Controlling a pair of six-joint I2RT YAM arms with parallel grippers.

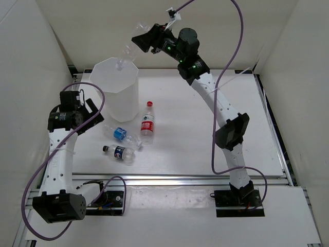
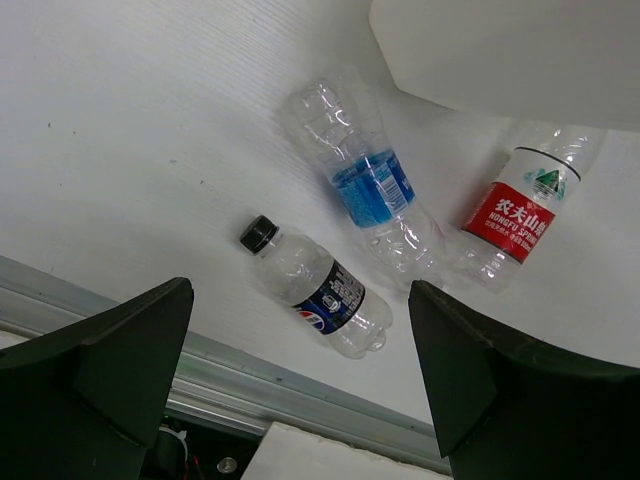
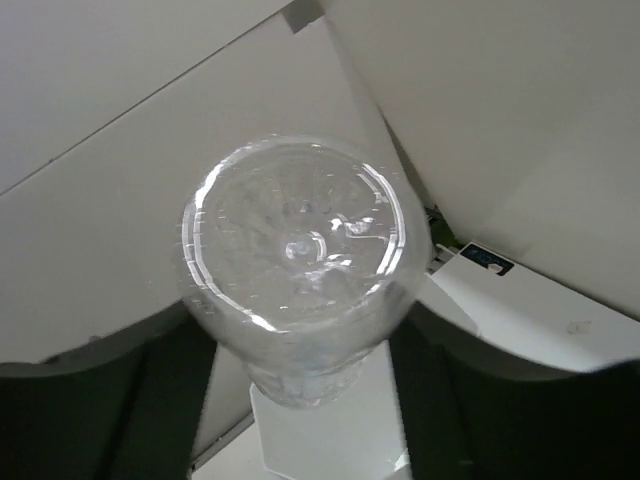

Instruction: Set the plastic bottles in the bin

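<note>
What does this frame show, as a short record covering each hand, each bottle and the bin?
right hand: above the bin, opening around the unlabelled bottle, neck tilted down toward the opening
left hand: open, holding nothing, near the loose bottles
red-labelled bottle: on the table, beside the bin
blue-labelled bottle: lying on the table
black-capped bottle: lying on the table, nearest the arm bases
bottles left on table: three

The bin (image 1: 119, 92) is translucent white, the far bottle (image 1: 127, 53) clear, the right bottle (image 1: 147, 125) red-labelled, the middle bottle (image 1: 122, 134) blue-labelled, the near bottle (image 1: 121, 153) black-capped.
</note>
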